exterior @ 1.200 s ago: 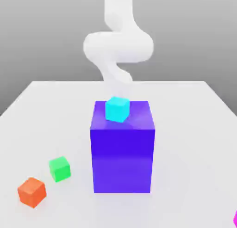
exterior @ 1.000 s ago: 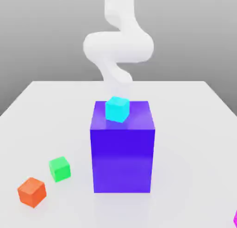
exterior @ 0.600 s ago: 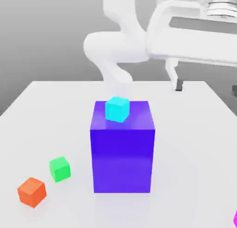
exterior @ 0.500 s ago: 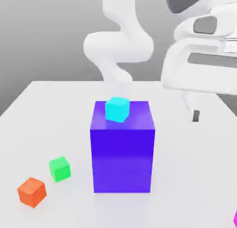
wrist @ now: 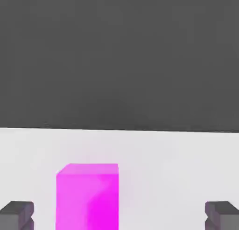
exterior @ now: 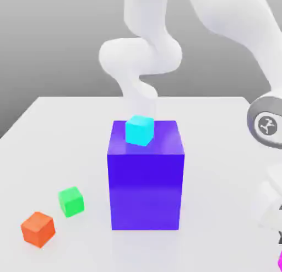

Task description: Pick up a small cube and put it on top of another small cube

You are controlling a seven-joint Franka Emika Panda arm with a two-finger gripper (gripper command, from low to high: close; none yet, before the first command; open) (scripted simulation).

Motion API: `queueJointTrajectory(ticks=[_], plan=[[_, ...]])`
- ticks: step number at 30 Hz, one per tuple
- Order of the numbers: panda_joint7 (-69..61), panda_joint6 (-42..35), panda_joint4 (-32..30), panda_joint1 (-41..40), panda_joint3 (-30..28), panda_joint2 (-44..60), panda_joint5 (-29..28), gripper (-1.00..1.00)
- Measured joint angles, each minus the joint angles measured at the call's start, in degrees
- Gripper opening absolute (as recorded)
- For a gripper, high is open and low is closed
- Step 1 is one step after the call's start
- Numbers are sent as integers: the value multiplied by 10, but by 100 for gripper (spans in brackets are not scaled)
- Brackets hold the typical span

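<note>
The small magenta-pink cube (wrist: 87, 196) rests on the white table, and a sliver of it (exterior: 280, 261) shows at the exterior view's bottom right corner. My gripper (wrist: 119, 216) is open. Its dark fingertips (wrist: 16, 215) stand wide apart on either side of the cube, touching nothing. The cube lies closer to one finger than to the other. A small cyan cube (exterior: 139, 130) sits on top of the big blue-violet block (exterior: 146, 182).
A green cube (exterior: 71, 201) and an orange-red cube (exterior: 38, 229) lie on the table (exterior: 220, 155) at the exterior view's front left. The white arm (exterior: 268, 124) reaches down along the exterior view's right edge. Its base stands behind the block.
The arm has swung across the exterior view's right side and come down toward the front right corner, over the magenta cube. The cubes and the block have not moved.
</note>
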Motion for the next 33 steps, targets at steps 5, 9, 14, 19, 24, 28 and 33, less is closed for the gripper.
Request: queueJointTrajectory(ticks=[5,9,14,19,24,28,33], plan=[[19,40,15,23,-26,57,-24,-100],[21,46,17,26,-30,65,-27,-100],[-11,-4,2,1,5,-7,10,-100],[-63,-3,-74,-72,-28,-79,13,-100],[-118,12,-166,-152,-76,-159,29,-100],[-178,30,-247,-220,-122,-234,59,-100],[-283,57,-363,-347,-192,-343,128,-100]])
